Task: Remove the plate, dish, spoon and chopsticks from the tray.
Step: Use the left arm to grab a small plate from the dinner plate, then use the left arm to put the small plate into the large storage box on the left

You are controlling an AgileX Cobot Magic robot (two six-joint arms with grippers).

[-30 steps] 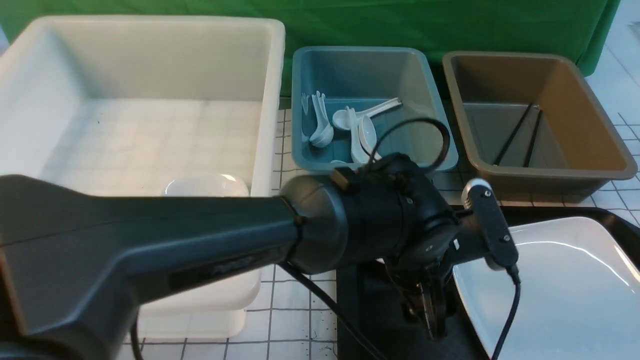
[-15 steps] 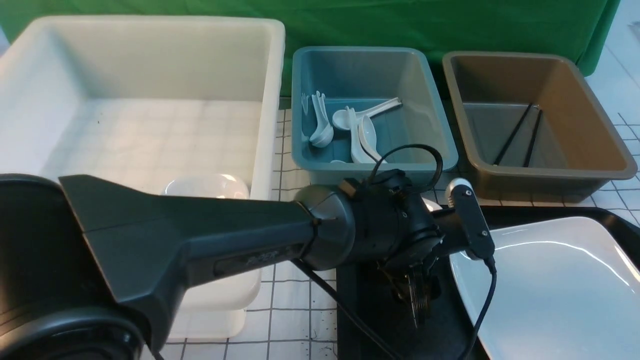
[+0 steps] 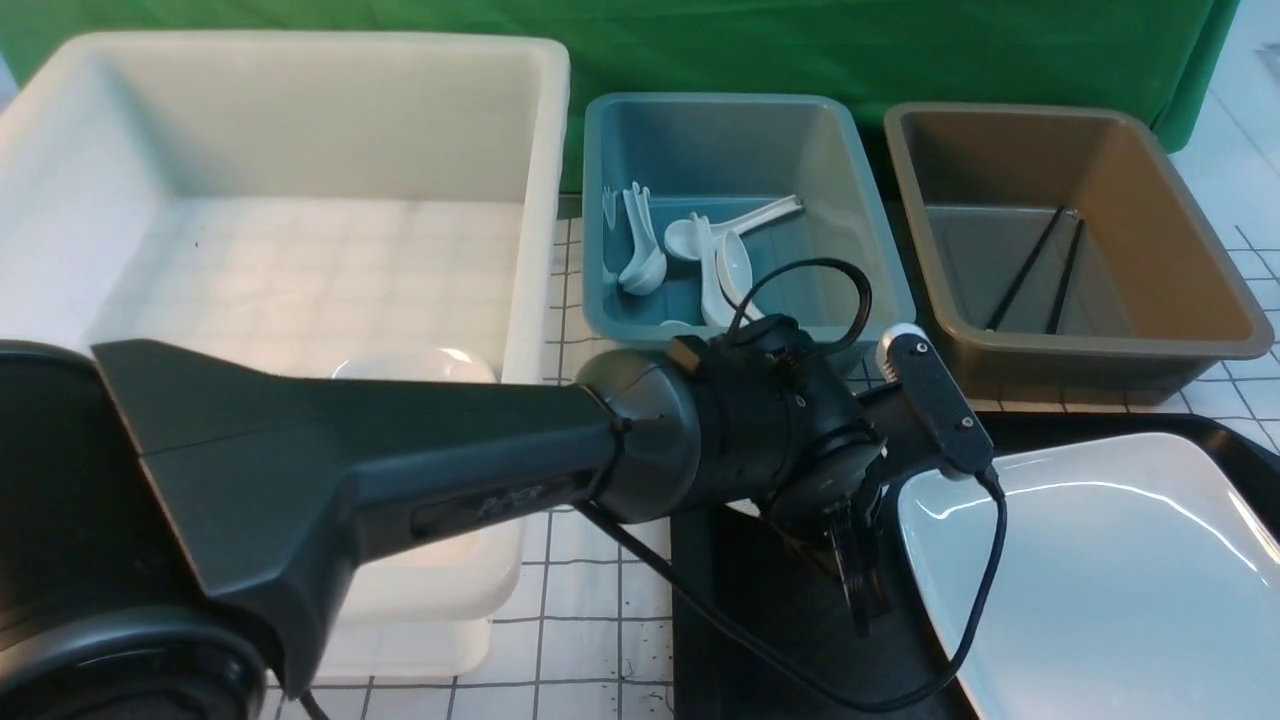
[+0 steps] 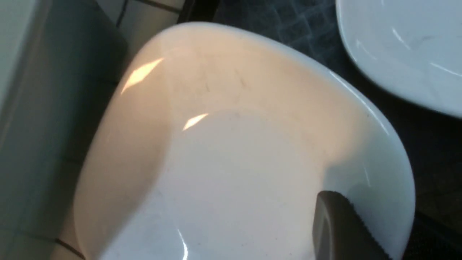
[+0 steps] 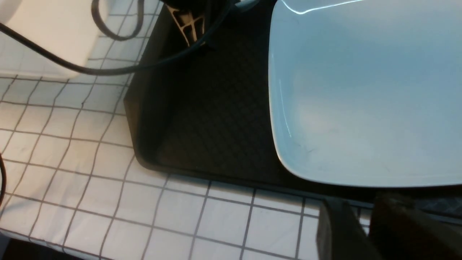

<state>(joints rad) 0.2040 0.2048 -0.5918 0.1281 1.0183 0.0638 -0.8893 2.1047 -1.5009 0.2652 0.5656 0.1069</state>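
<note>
In the left wrist view a small white rounded-square dish (image 4: 231,162) fills the picture, sitting at the far left corner of the black tray (image 3: 770,620). My left gripper (image 3: 862,585) points down there and is shut on the dish's rim. One finger (image 4: 339,231) lies inside the rim and the other is hidden under it. The large white plate (image 3: 1110,580) covers the tray's right part. My right gripper (image 5: 361,225) hovers open and empty by the tray's near edge. Spoons (image 3: 715,260) lie in the blue tub and chopsticks (image 3: 1035,268) in the brown tub.
A big white tub (image 3: 540,200) stands at the left with another small dish (image 3: 415,368) inside. The blue tub (image 3: 720,100) and brown tub (image 3: 1180,230) stand behind the tray. My left forearm and its cable cross the foreground.
The left gripper's fingers have come together from wide apart onto the dish's rim. The left wrist has shifted slightly left and back. The plate has not moved.
</note>
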